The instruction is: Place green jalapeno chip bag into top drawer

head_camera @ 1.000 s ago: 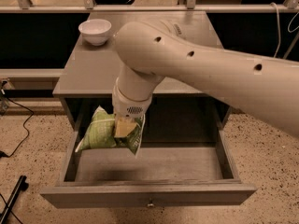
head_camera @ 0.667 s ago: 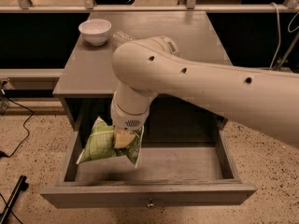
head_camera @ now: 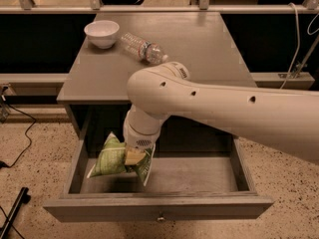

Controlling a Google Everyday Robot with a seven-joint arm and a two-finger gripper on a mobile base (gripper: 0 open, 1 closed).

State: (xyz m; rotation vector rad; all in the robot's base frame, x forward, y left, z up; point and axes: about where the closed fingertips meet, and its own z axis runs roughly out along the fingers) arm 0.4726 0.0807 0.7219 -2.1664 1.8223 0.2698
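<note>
The green jalapeno chip bag (head_camera: 112, 159) hangs over the left part of the open top drawer (head_camera: 199, 176), tilted, its lower edge at or just above the drawer floor. My gripper (head_camera: 133, 157) reaches down from the thick white arm and is opening at the bag's right side; a tan finger pad shows against the green foil. The drawer is pulled fully out, its front panel and small metal knob (head_camera: 160, 217) at the bottom of the view.
On the grey cabinet top (head_camera: 199, 49) stand a white bowl (head_camera: 101, 33) at the back left and a clear plastic water bottle (head_camera: 143, 48) lying on its side. Speckled floor surrounds the cabinet; a black cable (head_camera: 22, 133) runs at the left.
The arm has swung so the cabinet top and the bottle now show. The gripper and bag have lowered slightly further into the drawer's left part.
</note>
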